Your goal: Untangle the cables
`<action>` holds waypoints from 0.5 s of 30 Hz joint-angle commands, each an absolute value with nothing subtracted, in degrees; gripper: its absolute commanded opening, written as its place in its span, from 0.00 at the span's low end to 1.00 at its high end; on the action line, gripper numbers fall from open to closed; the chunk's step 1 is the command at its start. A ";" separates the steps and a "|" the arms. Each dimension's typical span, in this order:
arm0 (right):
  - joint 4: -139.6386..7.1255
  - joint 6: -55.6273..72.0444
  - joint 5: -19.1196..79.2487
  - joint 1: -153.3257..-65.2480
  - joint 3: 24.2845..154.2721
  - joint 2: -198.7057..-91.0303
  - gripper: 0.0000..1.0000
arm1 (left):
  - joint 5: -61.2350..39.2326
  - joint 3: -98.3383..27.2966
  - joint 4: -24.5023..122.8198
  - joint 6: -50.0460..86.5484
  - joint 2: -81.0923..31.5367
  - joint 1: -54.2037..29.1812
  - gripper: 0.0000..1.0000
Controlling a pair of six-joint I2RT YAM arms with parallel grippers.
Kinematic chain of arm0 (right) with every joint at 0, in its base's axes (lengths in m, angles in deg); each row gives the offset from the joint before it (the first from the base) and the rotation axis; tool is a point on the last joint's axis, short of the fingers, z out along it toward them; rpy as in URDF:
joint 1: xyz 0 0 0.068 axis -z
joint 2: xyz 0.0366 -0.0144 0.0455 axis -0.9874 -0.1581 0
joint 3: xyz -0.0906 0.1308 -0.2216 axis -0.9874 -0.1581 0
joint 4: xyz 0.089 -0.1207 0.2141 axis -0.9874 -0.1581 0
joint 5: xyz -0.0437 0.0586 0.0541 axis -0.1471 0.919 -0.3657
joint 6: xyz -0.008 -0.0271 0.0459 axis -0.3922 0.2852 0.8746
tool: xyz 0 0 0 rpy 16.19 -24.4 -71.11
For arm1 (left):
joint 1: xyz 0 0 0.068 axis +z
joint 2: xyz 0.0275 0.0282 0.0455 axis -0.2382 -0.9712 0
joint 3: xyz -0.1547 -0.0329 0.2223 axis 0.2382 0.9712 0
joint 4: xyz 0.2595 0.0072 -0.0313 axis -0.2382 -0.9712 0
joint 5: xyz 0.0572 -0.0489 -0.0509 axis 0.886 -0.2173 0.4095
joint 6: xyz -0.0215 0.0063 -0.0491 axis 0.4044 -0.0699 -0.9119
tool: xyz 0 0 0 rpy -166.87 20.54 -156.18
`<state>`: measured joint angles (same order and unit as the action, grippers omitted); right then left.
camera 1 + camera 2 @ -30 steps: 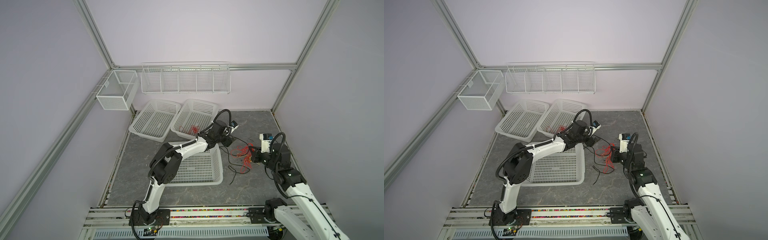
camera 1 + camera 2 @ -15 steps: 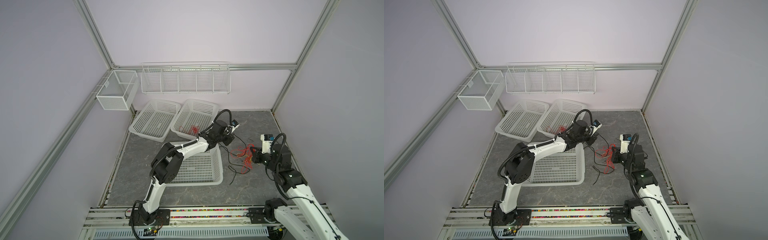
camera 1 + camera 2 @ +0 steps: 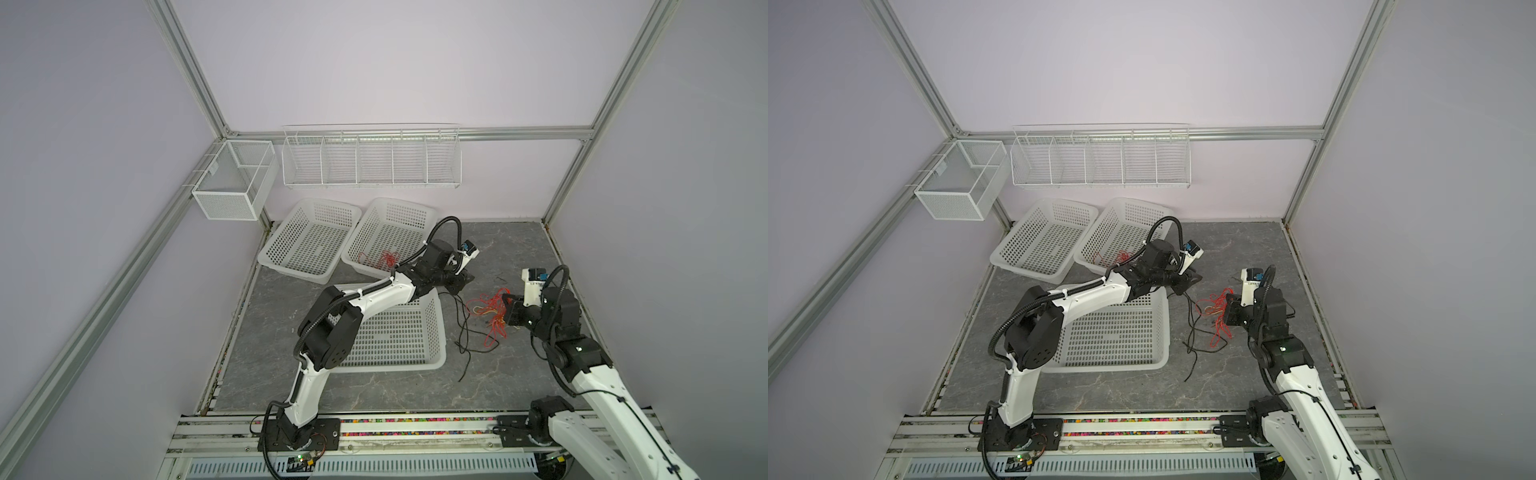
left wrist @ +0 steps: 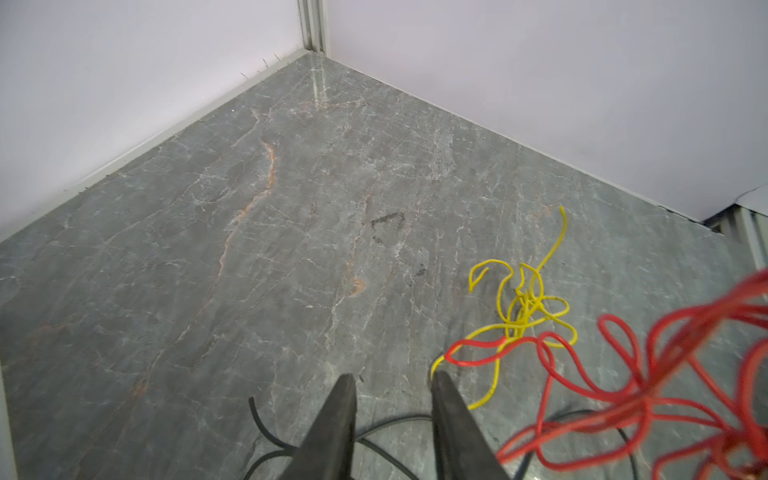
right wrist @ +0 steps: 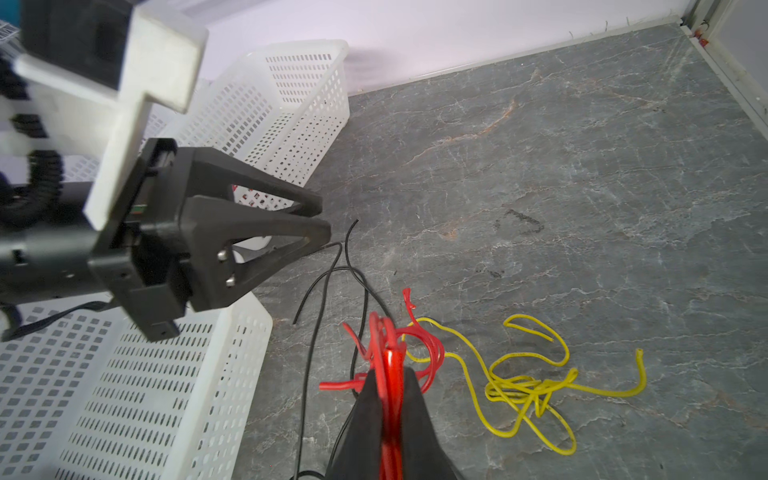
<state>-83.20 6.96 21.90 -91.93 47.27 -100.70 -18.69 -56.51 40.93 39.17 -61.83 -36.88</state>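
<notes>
progress: about partway, by my reading | done: loose red strands (image 3: 386,259) lie in the rear basket (image 3: 415,212) behind the front basket (image 3: 438,332) | left: red cables (image 5: 388,345), yellow cables (image 5: 519,388) and black cables (image 4: 259,419), still mingled right of the front basket | right gripper (image 5: 388,374): clamped on the red cables | left gripper (image 4: 392,380): narrowly parted, empty, over the front basket's far right corner

Grey marbled tabletop (image 3: 519,257): three white baskets (image 3: 435,332), yellow, black cables (image 4: 524,307).
</notes>
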 commanded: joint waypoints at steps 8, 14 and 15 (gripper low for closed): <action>-87.11 11.33 5.23 -92.33 48.67 -106.08 0.12 | -21.32 -57.07 29.77 32.52 -58.83 -37.80 0.35; -87.21 10.80 8.76 -92.33 50.24 -112.67 0.36 | -20.13 -54.66 32.14 31.62 -56.69 -38.25 0.35; -87.40 10.66 9.33 -92.33 50.49 -113.34 0.41 | -19.76 -53.77 33.31 31.44 -55.97 -38.29 0.35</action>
